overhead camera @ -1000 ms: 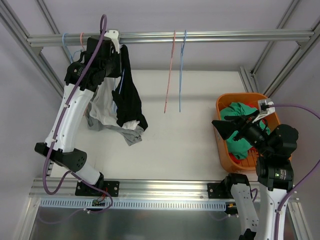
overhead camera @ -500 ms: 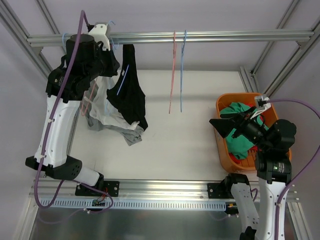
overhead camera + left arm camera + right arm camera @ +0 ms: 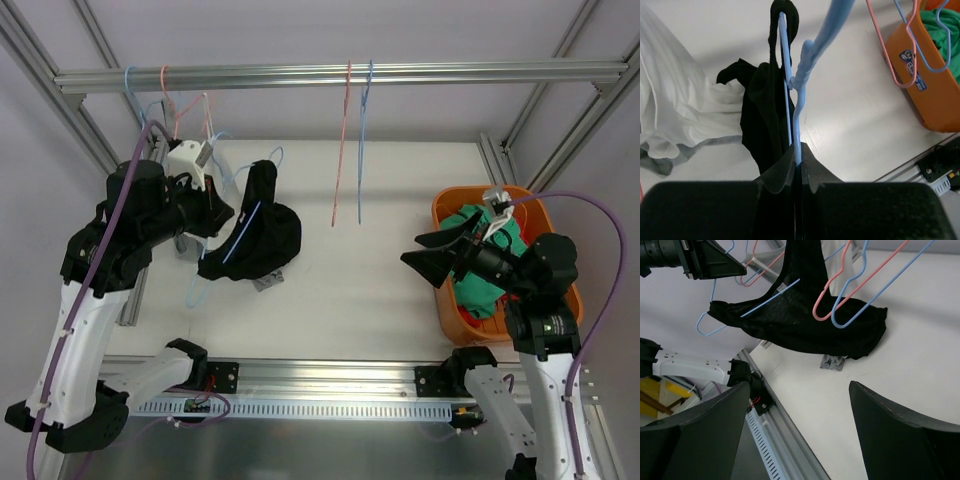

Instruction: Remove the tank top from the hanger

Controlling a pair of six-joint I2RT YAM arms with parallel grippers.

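Note:
The black tank top (image 3: 268, 238) hangs on a light blue hanger (image 3: 243, 228), held off the rail and low over the table. My left gripper (image 3: 220, 214) is shut on the hanger's wire; in the left wrist view the jaws (image 3: 799, 159) pinch the wire just below the hanger's neck (image 3: 803, 65), with the tank top (image 3: 764, 115) draped to the left. My right gripper (image 3: 432, 256) is open and empty beside the basket. The right wrist view shows its fingers spread wide (image 3: 800, 390), facing the tank top (image 3: 805, 320) and the hanger (image 3: 760, 302).
White and grey garments (image 3: 670, 110) lie on the table under the tank top. An orange basket (image 3: 447, 305) with green cloth (image 3: 480, 285) stands at the right. An empty pink hanger (image 3: 342, 150) and an empty blue hanger (image 3: 364, 150) hang from the rail (image 3: 470, 71); more hangers hang at its left end.
My left arm has pulled the hanger with the tank top off the rail and toward the near side. My right gripper has shifted a little left.

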